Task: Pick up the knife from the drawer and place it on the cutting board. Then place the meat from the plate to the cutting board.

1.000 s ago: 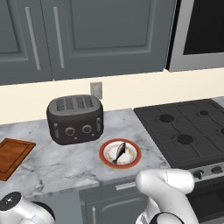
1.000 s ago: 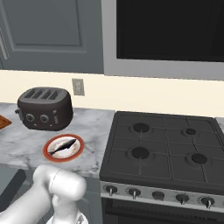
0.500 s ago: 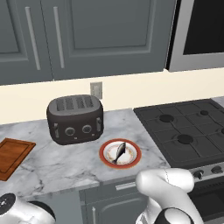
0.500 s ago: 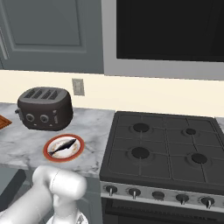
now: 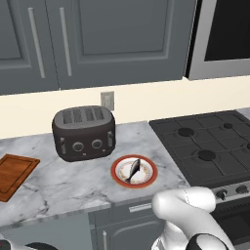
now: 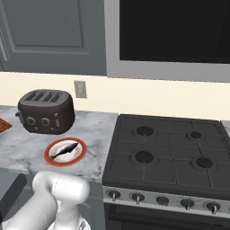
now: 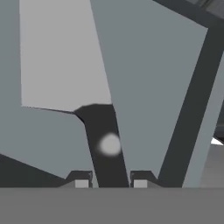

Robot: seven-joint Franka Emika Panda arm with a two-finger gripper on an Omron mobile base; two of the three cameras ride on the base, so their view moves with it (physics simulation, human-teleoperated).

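Note:
In the hand view the knife lies on the grey floor of the drawer. Its broad silver blade points away and its black handle runs down between my fingertips. My gripper is shut on that handle. The reddish-brown cutting board lies at the counter's left end, and its corner shows in the right base view. The meat, a small dark fish, rests on the orange-rimmed plate in front of the toaster; both show again as meat and plate.
A dark toaster stands on the marble counter between board and plate. A black gas stove adjoins the counter on the right. Grey wall cabinets hang above. A dark drawer wall runs beside the knife.

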